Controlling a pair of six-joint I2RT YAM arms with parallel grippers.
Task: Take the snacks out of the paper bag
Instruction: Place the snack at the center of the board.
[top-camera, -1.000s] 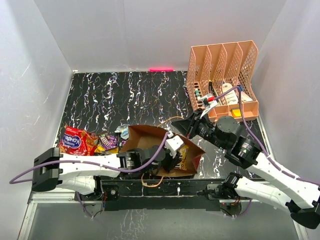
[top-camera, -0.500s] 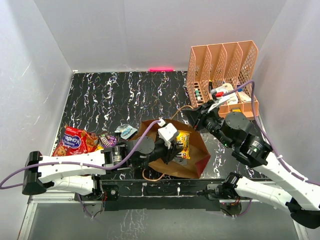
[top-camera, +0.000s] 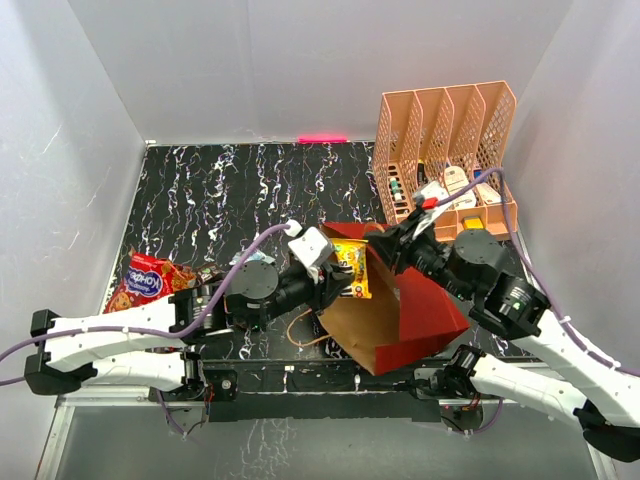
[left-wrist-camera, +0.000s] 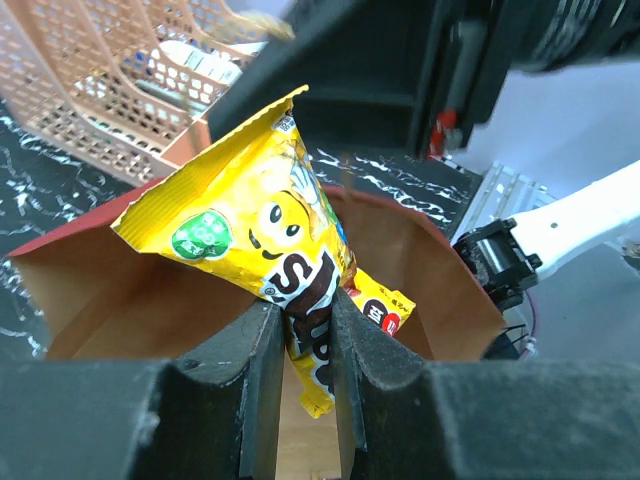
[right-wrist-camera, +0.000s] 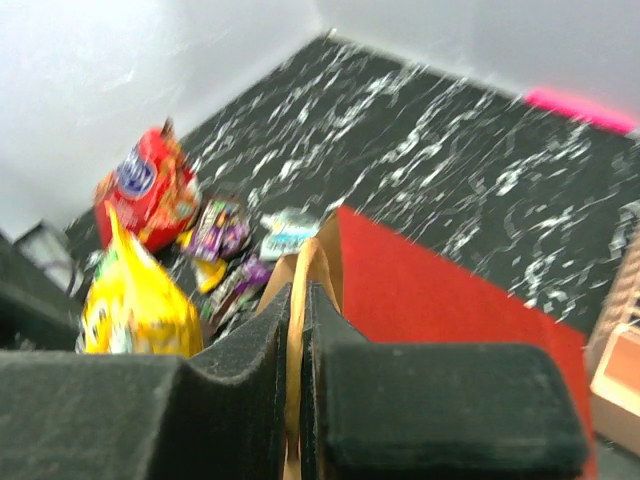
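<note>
Our left pincer (left-wrist-camera: 300, 335) is clamped on the lower end of a yellow packet (left-wrist-camera: 262, 240), which stands up just over the open mouth of the paper bag (top-camera: 405, 315). We make out a yellow cartoon candy face, a green round badge and brown lettering half hidden by the pincer. Our right pincer (right-wrist-camera: 298, 310) is pressed together on the bag's cord handle. The red bag (top-camera: 143, 283) and small packets (right-wrist-camera: 222, 232) lie on the tabletop (top-camera: 230, 190), left of the bag.

Paper bag (top-camera: 425, 312) front centre, snack pile (top-camera: 150, 281) to its left, file rack (top-camera: 450, 130) behind right.
</note>
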